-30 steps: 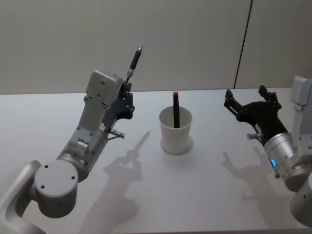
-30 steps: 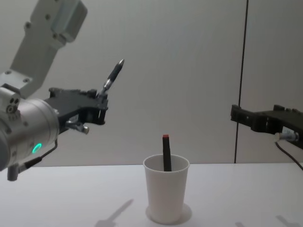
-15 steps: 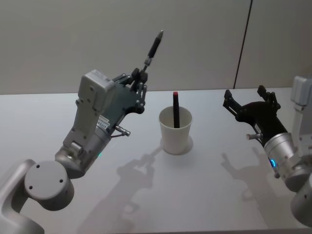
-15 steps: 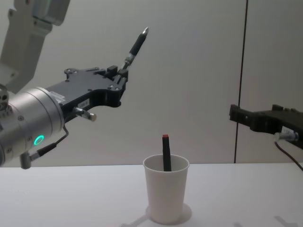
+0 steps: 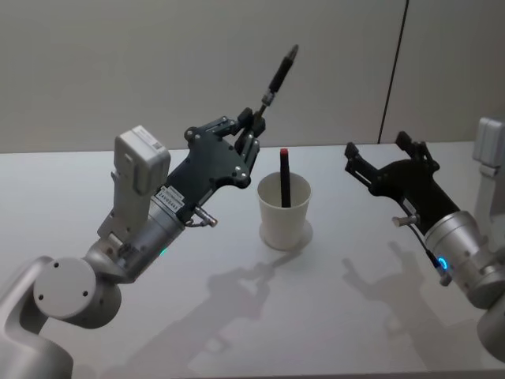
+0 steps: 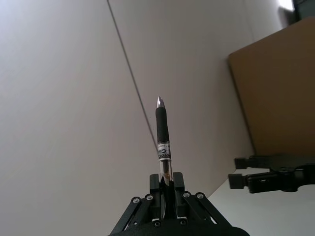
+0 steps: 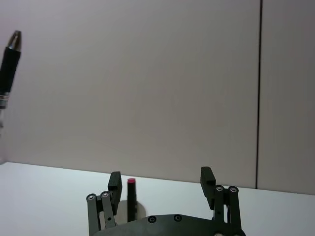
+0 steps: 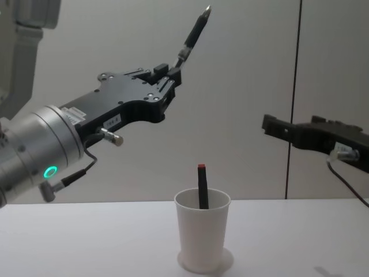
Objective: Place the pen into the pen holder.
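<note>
Above a plain white tabletop [image 5: 331,316], the robot's left gripper [image 5: 254,126] hangs raised in the air, up and to the left of a tapered white paper cup with a rolled rim [image 5: 282,217] that stands upright near the table's middle. The jaws are clenched tight on the lower end of a slim pen with a black grip, a clear labelled barrel and a silver tip [image 5: 276,77]. The left wrist view shows the two fingers pinched together around the barrel with no gap to either side. The pen sticks out beyond the fingertips with its tip uppermost, leaning up and toward the robot's right. In the chest view the tip sits high above the cup's mouth, well clear of the rim. Inside the cup a second pen, dark with a red top [image 5: 284,178], stands nearly upright, its top poking above the rim. On the far side of the cup, the black right gripper [image 5: 377,146] is held off the table, higher than that red top, pointing toward the cup but well apart from it. Its jaws are spread wide and grip nothing, and the right wrist view shows the red-topped pen through the gap between its two fingers.
</note>
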{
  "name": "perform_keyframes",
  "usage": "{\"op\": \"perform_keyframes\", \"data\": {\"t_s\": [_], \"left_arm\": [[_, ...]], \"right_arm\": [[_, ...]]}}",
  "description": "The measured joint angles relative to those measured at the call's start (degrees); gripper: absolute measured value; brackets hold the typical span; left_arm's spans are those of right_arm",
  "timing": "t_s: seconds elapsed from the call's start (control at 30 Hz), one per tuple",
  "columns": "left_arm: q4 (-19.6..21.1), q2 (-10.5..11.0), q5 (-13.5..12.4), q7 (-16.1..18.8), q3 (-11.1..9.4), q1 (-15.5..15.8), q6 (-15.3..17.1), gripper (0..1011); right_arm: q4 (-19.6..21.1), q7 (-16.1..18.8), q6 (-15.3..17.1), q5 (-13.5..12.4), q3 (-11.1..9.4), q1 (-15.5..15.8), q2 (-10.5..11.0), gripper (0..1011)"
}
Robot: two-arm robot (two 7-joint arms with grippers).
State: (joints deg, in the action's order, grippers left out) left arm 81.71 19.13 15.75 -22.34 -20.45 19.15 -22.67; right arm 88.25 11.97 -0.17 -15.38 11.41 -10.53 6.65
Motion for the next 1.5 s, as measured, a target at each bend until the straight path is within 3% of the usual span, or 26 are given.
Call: {"op": "perform_keyframes", "data": {"t_s": [0.23, 0.5, 0.9, 1.5], "left_arm": [[-3.2, -0.6, 3.4, -6.7, 0.0, 1.4, -4.8, 168], [-4.9, -1.0, 5.3, -10.2, 0.0, 2.2, -7.3, 168], [-6.1, -1.2, 6.6, -12.7, 0.0, 2.7, -9.1, 168], [-6.7, -1.4, 7.3, -14.0, 0.0, 3.0, -10.1, 168]], "right_arm": [[1.5, 5.1, 0.3, -2.5, 0.0, 0.1, 0.5, 1002], [3.5, 10.2, 1.0, -5.6, 0.1, -0.2, 0.8, 1002], [6.6, 15.7, 2.5, -10.3, 0.3, -0.8, 1.1, 1002], [10.3, 19.0, 3.5, -16.7, -0.5, -0.2, 3.0, 1002]]}}
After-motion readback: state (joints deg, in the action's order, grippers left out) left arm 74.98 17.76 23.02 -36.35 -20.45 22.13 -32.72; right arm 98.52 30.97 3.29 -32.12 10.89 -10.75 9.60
